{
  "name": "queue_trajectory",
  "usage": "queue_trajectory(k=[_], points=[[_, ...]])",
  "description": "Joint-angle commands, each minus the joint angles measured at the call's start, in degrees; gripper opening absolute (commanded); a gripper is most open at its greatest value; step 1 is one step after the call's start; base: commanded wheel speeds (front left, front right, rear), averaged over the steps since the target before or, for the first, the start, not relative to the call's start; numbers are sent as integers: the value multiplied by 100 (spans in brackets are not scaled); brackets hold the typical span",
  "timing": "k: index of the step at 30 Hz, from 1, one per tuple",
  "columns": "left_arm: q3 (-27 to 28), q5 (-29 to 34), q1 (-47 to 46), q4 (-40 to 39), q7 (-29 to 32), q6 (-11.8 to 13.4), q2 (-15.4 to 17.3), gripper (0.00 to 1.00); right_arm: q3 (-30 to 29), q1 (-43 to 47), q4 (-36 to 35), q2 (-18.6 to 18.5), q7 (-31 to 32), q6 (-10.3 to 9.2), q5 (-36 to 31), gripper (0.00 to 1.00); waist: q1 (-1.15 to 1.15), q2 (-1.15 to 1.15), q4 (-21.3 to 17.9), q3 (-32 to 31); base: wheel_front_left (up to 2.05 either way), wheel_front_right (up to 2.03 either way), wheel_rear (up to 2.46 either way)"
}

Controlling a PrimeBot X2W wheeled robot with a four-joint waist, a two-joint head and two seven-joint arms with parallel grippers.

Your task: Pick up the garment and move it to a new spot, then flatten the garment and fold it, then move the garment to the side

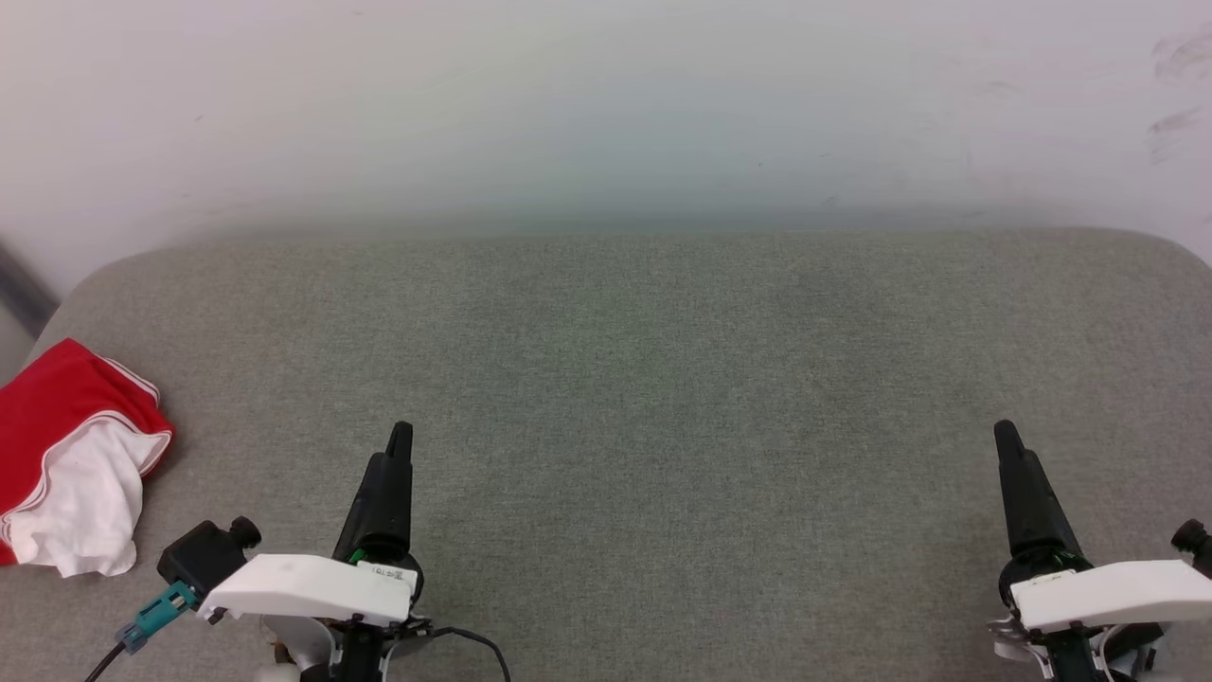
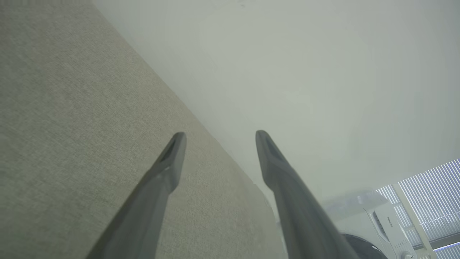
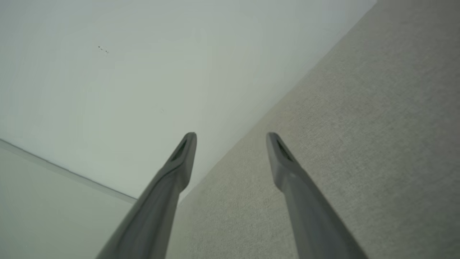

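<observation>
Garment (image 1: 71, 464) at left edge of cushion (image 1: 644, 379)

Dark tapered claw fingers (image 1: 383, 493), white wrist covers (image 1: 312, 587), teal-plugged cable (image 1: 151, 618).

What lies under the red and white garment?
The garment lies bunched on the grey fabric surface. Whatever is directly beneath it is covered and cannot be seen.

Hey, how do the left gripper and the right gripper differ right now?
The left gripper hovers near the garment without touching it. The right gripper is far from it, across the grey fabric surface. In the head view the left gripper's fingers lean rightward and the right gripper's lean leftward. Shared: both have their jaws open and hold nothing.
</observation>
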Motion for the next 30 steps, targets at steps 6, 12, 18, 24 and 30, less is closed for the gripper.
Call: queue_trajectory(k=[6, 12, 18, 24, 30], points=[[-50, 830, -132, -98, -145, 63, 16, 100, 16, 5, -245, 29, -63, 1, -865, 100, 0, 0, -2, -8, 0, 0, 0], [-188, 1517, -129, -83, -254, 141, 16, 100, 112, 32, -361, 43, -75, 1, -1473, 100, 0, 0, 15, -12, 0, 0, 0], [-292, 2214, -155, -68, -359, 230, 18, 100, 194, 58, -497, 48, -49, 1, -1932, 100, 0, 0, 28, -10, 0, 0, 0], [-355, 2810, -174, -127, -456, 304, 19, 100, 186, 111, -635, 50, 16, 1, -2342, 100, 0, 0, 32, -10, 0, 0, 0], [-430, 3353, -195, -123, -551, 391, 49, 100, 151, 146, -777, 51, 52, 1, -2810, 100, 0, 0, 38, -12, 0, 0, 0]])
